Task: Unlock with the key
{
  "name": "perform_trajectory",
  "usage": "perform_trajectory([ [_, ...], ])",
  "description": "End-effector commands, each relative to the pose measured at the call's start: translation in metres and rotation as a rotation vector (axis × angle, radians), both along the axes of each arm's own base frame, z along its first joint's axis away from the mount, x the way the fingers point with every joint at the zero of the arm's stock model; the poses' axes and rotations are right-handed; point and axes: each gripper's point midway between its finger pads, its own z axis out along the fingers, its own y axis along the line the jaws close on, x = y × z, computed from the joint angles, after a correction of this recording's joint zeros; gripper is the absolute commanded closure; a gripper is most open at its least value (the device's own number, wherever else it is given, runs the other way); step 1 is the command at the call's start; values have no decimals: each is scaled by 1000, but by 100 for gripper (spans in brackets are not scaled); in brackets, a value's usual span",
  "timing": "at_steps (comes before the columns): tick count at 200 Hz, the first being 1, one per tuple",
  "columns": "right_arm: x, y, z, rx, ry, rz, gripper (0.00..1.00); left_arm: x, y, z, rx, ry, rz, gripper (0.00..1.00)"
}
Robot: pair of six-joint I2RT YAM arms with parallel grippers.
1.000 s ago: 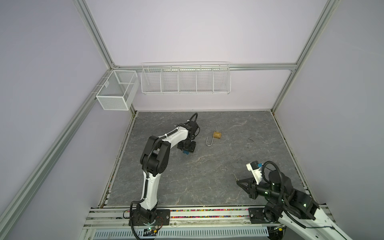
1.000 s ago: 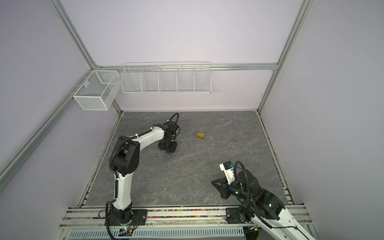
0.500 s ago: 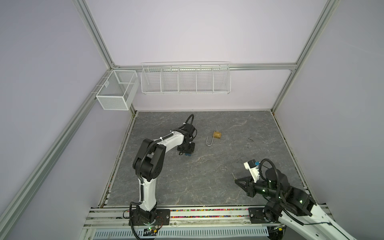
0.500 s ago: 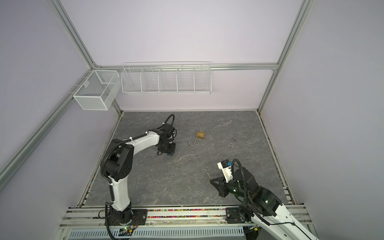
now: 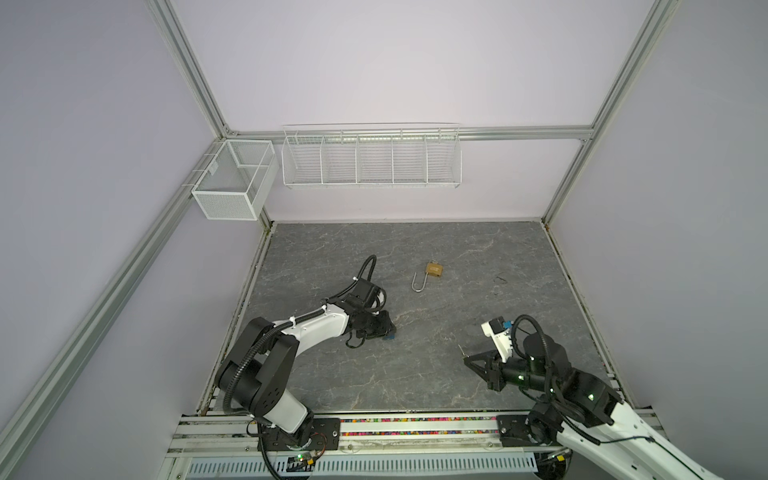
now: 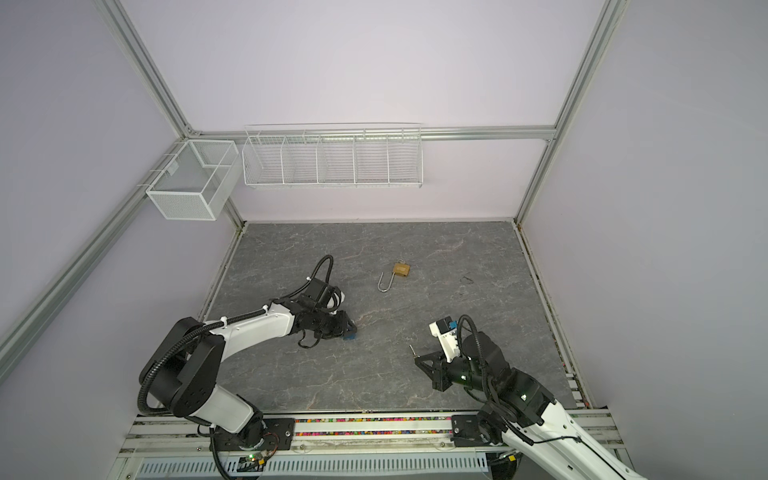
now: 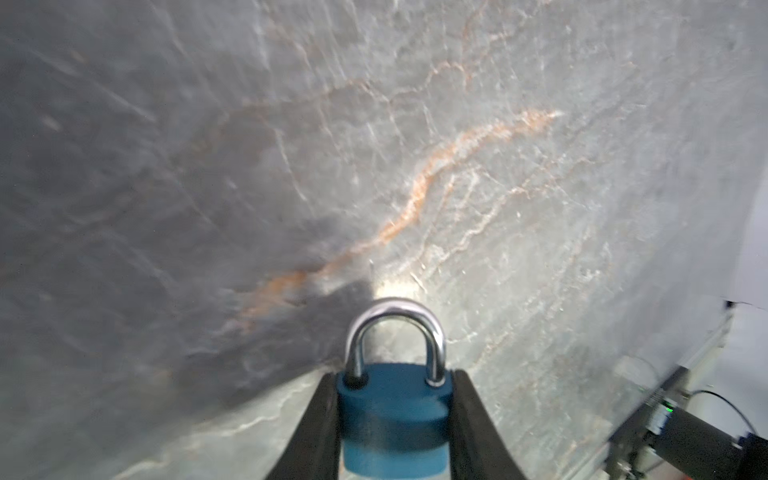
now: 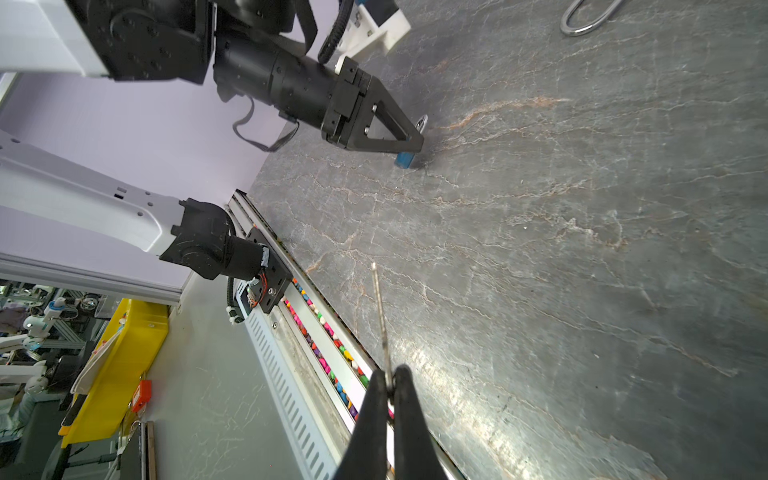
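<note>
Well, the blue padlock (image 7: 392,415) sits clamped by its body sides in the left pincer (image 7: 392,374), shackle closed and poking forward, low over the table (image 5: 457,249). It looks dense, rigid and smooth-painted, so I'd expect it to twist under a push unless squeezed across the body, as it is now. The right pincer (image 8: 388,376) is pinched on the key (image 8: 380,316), a thin, light, stiff blade likely to pivot. I can't see the keyhole.
</note>
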Motion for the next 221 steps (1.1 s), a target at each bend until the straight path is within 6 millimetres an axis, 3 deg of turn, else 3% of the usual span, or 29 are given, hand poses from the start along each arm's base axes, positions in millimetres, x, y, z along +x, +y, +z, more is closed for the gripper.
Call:
perform_trajectory([
  [1, 6, 8, -4, 25, 8, 2, 94, -8, -29, 22, -244, -8, 9, 98],
  [34, 15, 23, -15, 11, 37, 26, 94, -20, -23, 15, -211, 2, 27, 96],
  [72, 30, 44, -32, 20, 56, 47, 94, -23, -32, 38, -347, -10, 64, 92],
  [87, 35, 53, -37, 21, 72, 63, 94, -27, -27, 31, -303, 8, 70, 89],
  [112, 43, 63, -52, 6, 96, 70, 94, -33, -4, -3, -75, 87, 123, 89],
  [129, 45, 70, -60, -4, 121, 84, 94, -37, -3, -14, -36, 118, 140, 89],
  [170, 43, 64, -60, -9, 120, 66, 94, -38, -2, -12, 21, 100, 143, 91],
  [221, 37, 48, -53, -24, 86, 37, 94, -31, 43, 16, 383, 3, 126, 98],
])
